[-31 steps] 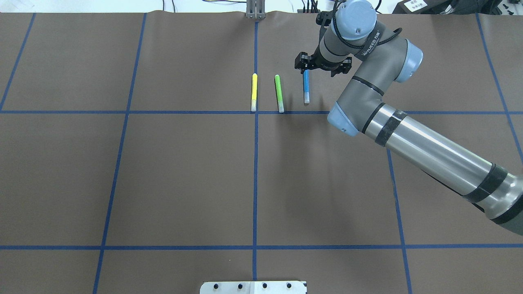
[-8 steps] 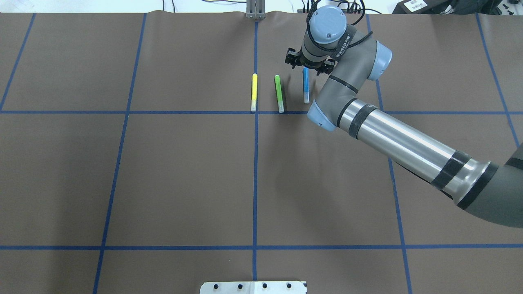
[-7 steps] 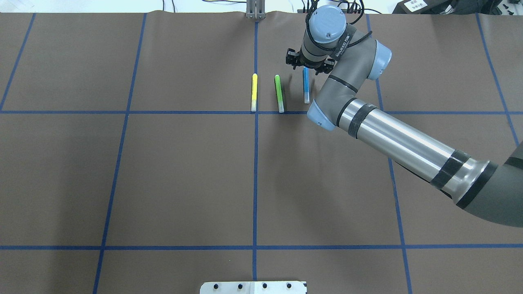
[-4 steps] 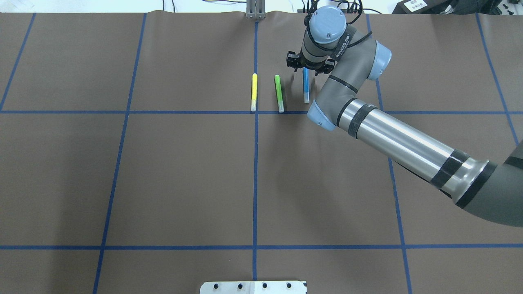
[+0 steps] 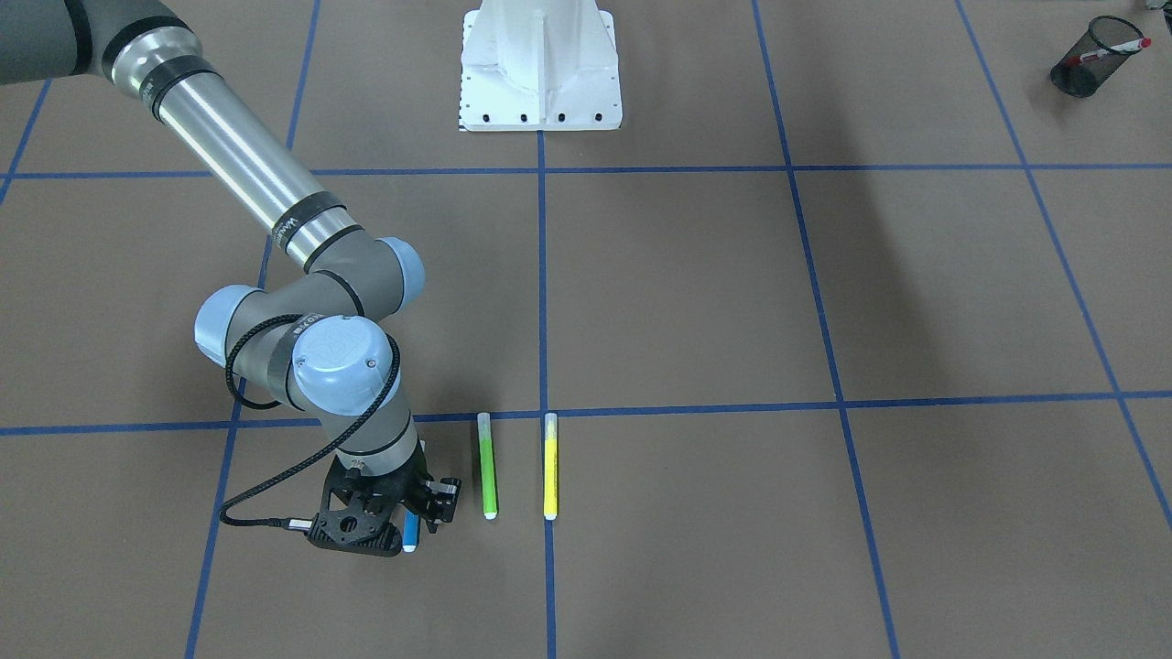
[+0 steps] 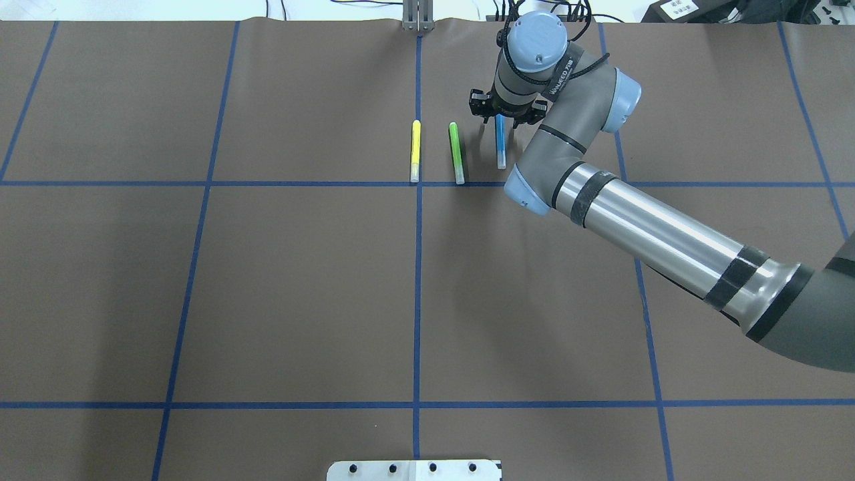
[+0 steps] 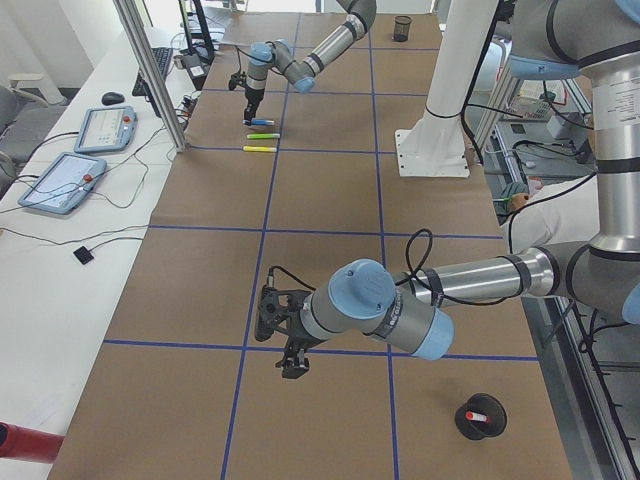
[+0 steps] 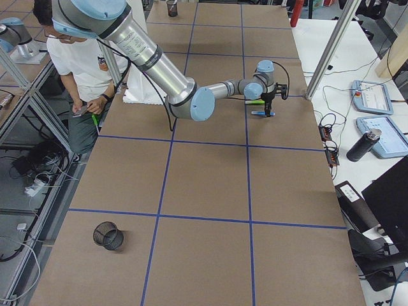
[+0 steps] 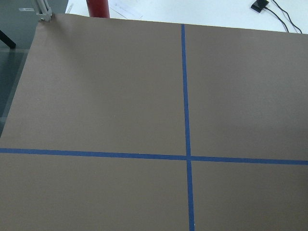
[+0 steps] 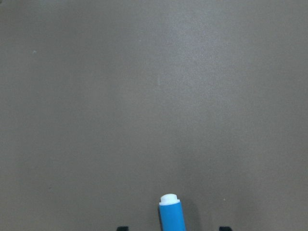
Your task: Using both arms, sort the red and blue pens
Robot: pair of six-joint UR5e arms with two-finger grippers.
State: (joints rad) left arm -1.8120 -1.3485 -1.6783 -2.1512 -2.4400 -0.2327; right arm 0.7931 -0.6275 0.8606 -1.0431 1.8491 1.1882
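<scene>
The blue pen lies on the brown mat at the far side, with its white end showing in the right wrist view. My right gripper is closing low over the pen's far end, one finger on each side of it and not closed on it. The red pen stands in a black mesh cup near my left side. My left gripper hovers over the mat near that cup, and it is open. The left wrist view holds mostly mat and blue tape.
A green marker and a yellow marker lie parallel to the blue pen, on its left. Another black mesh cup stands empty near my right side. The white robot base stands mid-table. A person stands beside the table.
My right arm has swung left and brought its gripper down over the blue pen's far end, sinking a little more in the last second. None of the pens has moved.
</scene>
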